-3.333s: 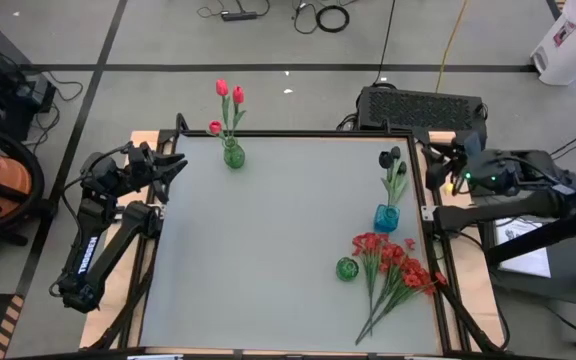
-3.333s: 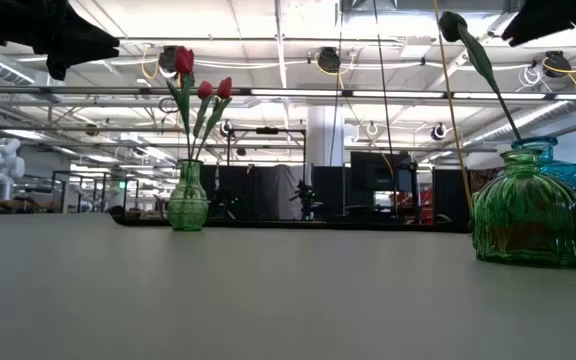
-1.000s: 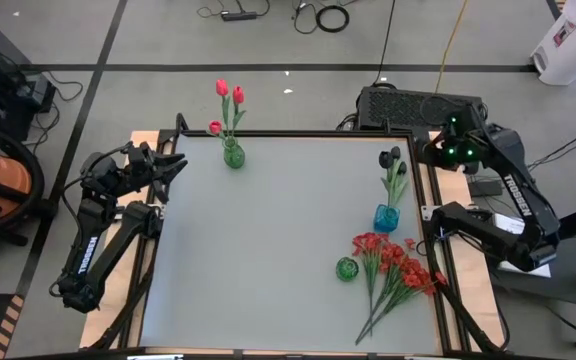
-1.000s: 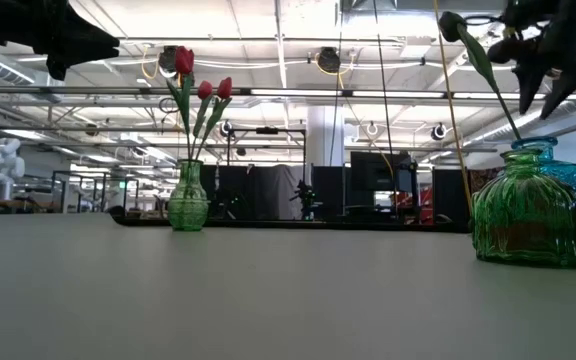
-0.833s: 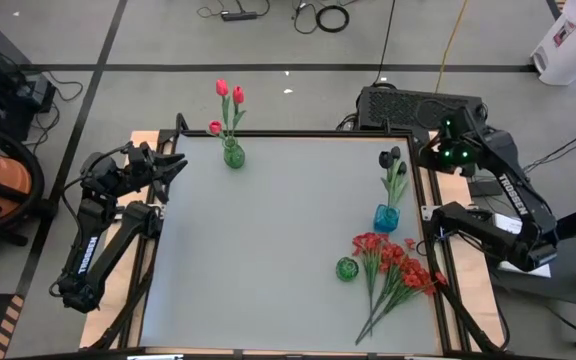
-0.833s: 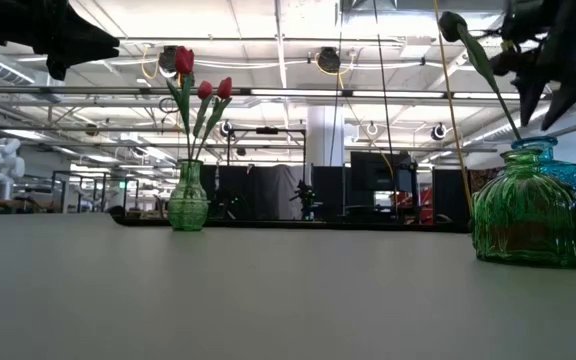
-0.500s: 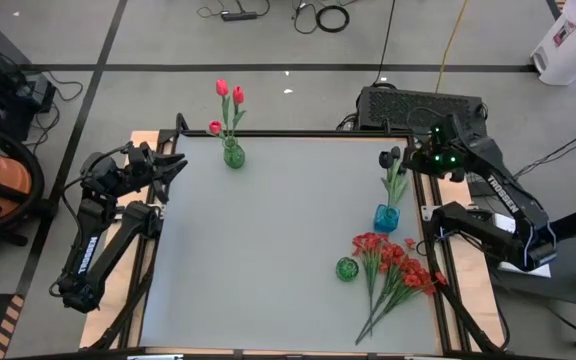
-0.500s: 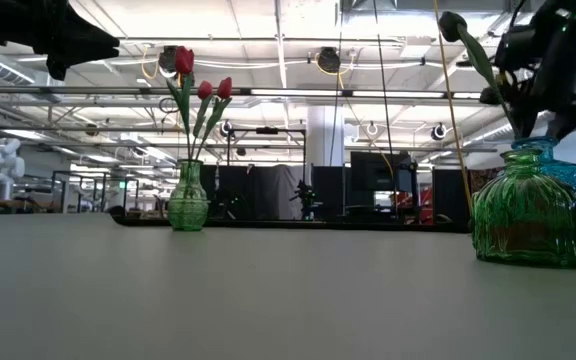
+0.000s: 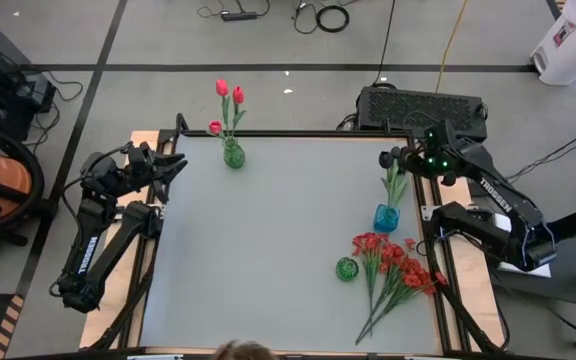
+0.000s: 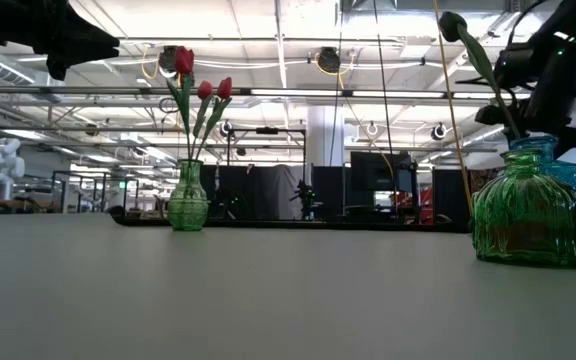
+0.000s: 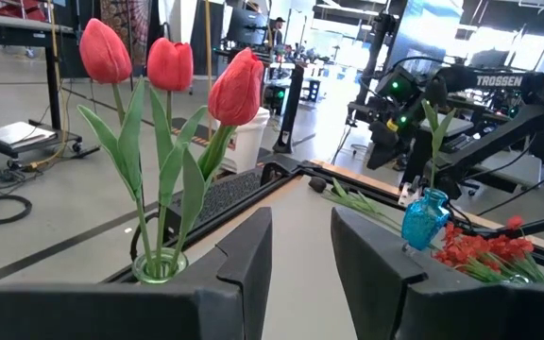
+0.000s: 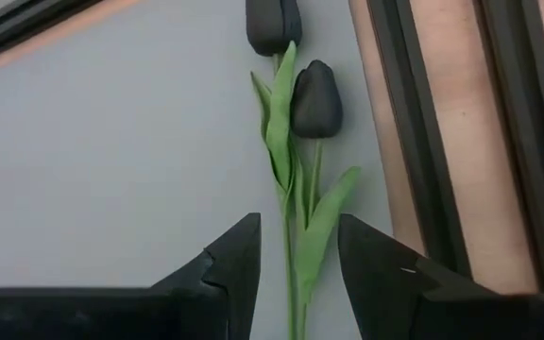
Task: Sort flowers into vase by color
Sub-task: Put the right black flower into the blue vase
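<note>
- While the right gripper (image 12: 296,250) hangs over the far right corner of the grey desk (image 9: 268,240), its dark fingers stand parted with nothing between them, and the two black tulip buds on green stems (image 12: 296,85) show straight ahead of the gap.
- Those black tulips lie on the desk behind the small blue glass vase (image 9: 386,217) near the desk's right edge; the three red-pink tulips (image 11: 163,71) stand in the slim green glass vase (image 9: 233,155) at the far left corner.
- Also left to sort is the bushy bunch of small red blossoms on long green stems (image 9: 398,270), lying flat on the desk just beside the round green glass vase (image 9: 346,268), which appears to hold nothing.
- My judgement: the step in hand is reaching down to pick up one of the lying black tulips.
- To do it well, close the fingers on the lying stem and keep them clear of the blue vase, since a brush could tip it.
- For the red bunch, grip low on the gathered stems, not the blossoms, so the ends can be steered into the narrow neck.
- The left gripper (image 11: 300,260) waits at the desk's far left edge, facing the red-pink tulips, fingers apart and holding nothing.
</note>
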{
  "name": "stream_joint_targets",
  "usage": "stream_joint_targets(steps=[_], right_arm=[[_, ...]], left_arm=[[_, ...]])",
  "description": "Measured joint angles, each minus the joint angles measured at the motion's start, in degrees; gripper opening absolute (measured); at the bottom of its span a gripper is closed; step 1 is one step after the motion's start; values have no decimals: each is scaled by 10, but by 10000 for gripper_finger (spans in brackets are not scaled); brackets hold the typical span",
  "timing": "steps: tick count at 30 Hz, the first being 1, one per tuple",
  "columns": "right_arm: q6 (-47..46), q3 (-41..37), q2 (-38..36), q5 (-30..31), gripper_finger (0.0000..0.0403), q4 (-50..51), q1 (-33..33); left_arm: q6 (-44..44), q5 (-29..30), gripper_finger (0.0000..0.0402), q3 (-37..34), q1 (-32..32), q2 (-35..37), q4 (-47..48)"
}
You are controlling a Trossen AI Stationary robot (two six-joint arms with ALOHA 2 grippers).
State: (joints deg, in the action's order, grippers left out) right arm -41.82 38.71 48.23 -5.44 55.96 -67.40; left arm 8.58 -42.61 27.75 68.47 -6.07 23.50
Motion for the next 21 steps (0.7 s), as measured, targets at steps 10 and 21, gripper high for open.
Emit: stream_joint_targets(steps=[10,21], right_arm=[[-6,-59,7,-3,134,-37,1],[-32,-90,7,-4,134,-92,14]], left_arm=[[0,0,118,0,0,0,0],[0,0,118,0,0,0,0]])
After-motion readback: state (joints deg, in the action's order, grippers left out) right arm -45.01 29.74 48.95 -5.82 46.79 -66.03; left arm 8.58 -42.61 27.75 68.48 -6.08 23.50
